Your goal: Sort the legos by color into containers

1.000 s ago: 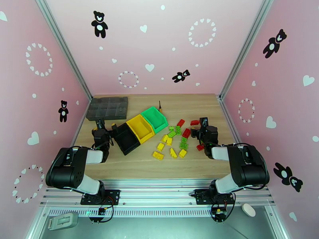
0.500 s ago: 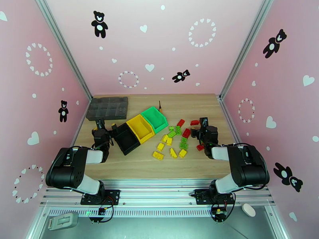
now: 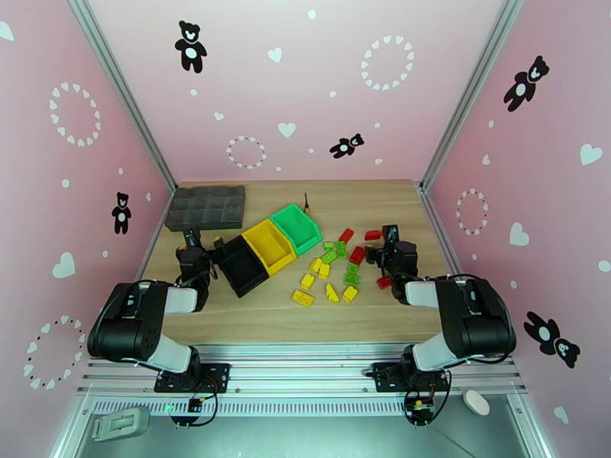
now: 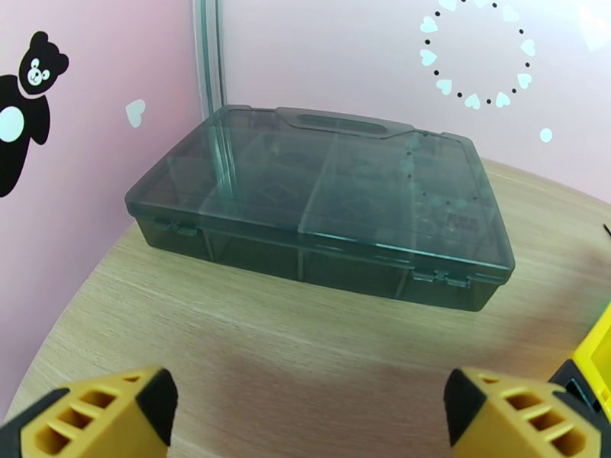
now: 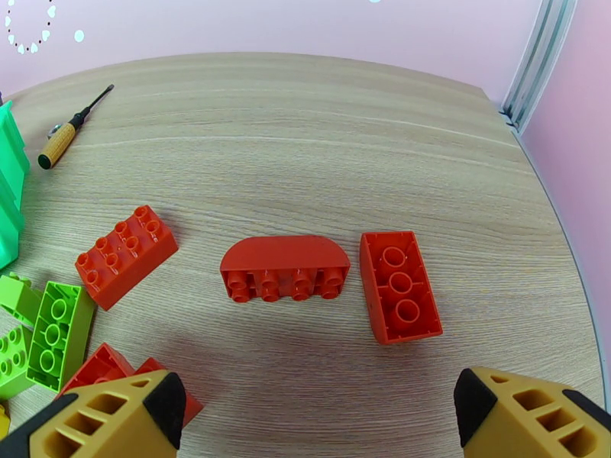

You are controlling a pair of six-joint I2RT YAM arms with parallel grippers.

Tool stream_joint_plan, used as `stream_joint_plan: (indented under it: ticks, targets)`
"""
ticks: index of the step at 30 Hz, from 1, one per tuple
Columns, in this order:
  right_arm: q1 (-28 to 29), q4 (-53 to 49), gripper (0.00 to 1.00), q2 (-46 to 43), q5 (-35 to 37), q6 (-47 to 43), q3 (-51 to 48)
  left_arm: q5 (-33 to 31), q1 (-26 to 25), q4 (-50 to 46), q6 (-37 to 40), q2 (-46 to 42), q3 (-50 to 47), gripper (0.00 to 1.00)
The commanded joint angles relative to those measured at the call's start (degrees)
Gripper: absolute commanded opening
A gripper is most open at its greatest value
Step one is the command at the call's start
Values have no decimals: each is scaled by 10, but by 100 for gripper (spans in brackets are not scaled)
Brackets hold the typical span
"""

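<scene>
Nothing moves since a second ago: left gripper [image 4: 305, 414] and right gripper [image 5: 313, 421] hang open, empty; legos [image 3: 351, 278] lie on table [image 3: 260, 318] right of bins [image 3: 269, 246], likely light, rigid, slick, so pinch flat long sides.

This is a robot test cell in a lab. A small wooden table [image 3: 305, 318] is boxed in on three sides by pink panels [image 3: 305, 85] held in bare metal posts [image 3: 122, 93], and the panels carry bear stickers [image 3: 190, 46] and hearts [image 3: 286, 129]. Two robot arms, the left one [image 3: 137, 322] and the right one [image 3: 466, 318], are bolted to slotted metal rails [image 3: 305, 369] at the near edge. Loose wires [image 3: 208, 392] and a small circuit board [image 3: 195, 406] sit just below the rails. Toy bricks [image 3: 336, 265], coloured bins [image 3: 269, 246] and a compartment case [image 3: 206, 208] lie on the table.
</scene>
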Motion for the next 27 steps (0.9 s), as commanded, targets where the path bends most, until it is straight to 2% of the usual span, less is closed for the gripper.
stream_joint_plan:
  ticks: [1,16,22,27]
  targets:
    - [-2,5,99,0,-2,0,12,12,3,-1,5,1,10,98]
    - [-2,7,99,-2,2,4,10,18,8,-6,1,-8,12,98]
    - [-2,-100,99,-93,52,22,29,-45,8,-184,-27,-131,48,98]
    - [-2,-193,99,-200,85,72,32,-95,7,-286,-101,-256,70,99]
